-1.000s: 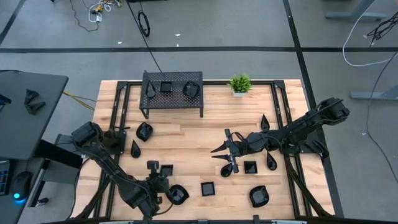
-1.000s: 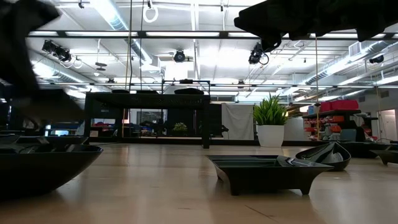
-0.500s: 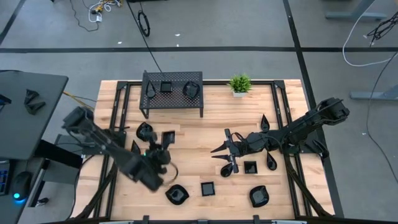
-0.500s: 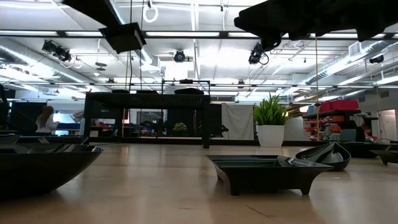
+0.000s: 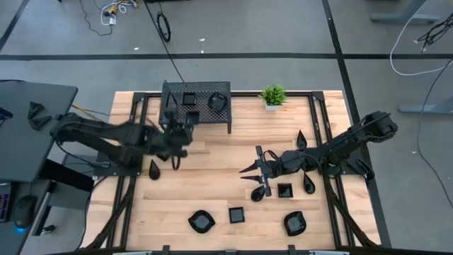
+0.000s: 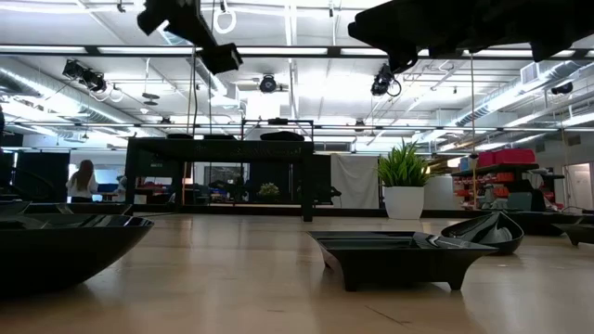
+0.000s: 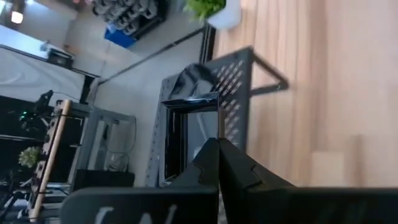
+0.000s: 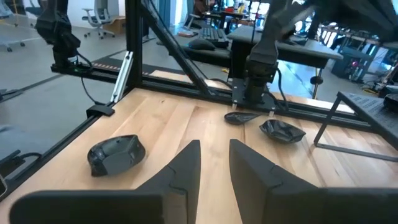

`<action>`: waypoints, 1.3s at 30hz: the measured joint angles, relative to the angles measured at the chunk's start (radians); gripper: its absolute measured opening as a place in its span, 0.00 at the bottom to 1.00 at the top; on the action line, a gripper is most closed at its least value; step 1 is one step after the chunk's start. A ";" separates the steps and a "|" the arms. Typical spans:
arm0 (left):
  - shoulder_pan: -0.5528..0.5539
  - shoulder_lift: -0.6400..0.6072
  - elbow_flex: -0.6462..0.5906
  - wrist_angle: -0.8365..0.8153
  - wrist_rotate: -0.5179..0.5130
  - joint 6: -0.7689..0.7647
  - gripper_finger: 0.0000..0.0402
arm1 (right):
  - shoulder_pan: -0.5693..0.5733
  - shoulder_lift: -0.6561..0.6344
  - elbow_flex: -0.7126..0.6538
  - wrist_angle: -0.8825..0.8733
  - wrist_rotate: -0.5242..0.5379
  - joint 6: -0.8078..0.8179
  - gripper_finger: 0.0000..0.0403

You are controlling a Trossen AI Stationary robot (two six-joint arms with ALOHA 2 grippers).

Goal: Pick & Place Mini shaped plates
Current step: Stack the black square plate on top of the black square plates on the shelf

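My left gripper (image 5: 180, 133) is shut on a small square black plate (image 7: 194, 127) and hovers just in front of the black perforated rack (image 5: 197, 91). In the low view the plate (image 6: 219, 57) is high above the table. On the rack sit a square plate (image 5: 189, 98), a blob plate (image 5: 217, 102) and a teardrop plate (image 5: 170, 105). More plates lie on the table, among them a blob (image 5: 201, 222), a square (image 5: 236, 214) and a teardrop (image 5: 154, 170). My right gripper (image 5: 256, 176) is open above the table's right half, beside a square plate (image 5: 284, 190). My left gripper pinches the square plate by one rim (image 7: 210, 138) between its two shut fingers. The plate is lifted clear of the table and sits tilted in the hold, with its hollow side visible past the fingertips.
A small potted plant (image 5: 272, 95) stands at the far edge, right of the rack. Dark frame rails (image 5: 320, 134) run along both sides of the table. More plates lie near the right arm (image 5: 295, 224) and at the near edge. Bare wood lies in the table's middle.
My left gripper has risen from the near edge and swung toward the far edge, up to the rack's front. The square plate has gone with it and is lifted clear of the table. The blob plate beside it stays at the near edge.
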 joint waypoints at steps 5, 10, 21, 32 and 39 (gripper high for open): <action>0.224 0.006 -0.002 0.016 0.151 0.224 0.00 | -0.010 0.000 0.000 0.005 0.000 0.045 0.21; 0.424 0.043 -0.003 0.082 0.300 0.438 0.00 | -0.013 0.000 0.000 0.005 0.000 0.080 0.21; 0.660 0.126 -0.002 0.159 0.479 0.549 0.00 | -0.013 0.000 0.000 0.012 0.000 0.131 0.21; 0.675 0.174 -0.002 0.143 0.483 0.545 0.01 | -0.012 0.000 0.000 0.012 0.000 0.130 0.21; 0.697 0.175 -0.002 0.120 0.475 0.491 0.01 | -0.012 0.000 0.000 0.012 0.000 0.130 0.21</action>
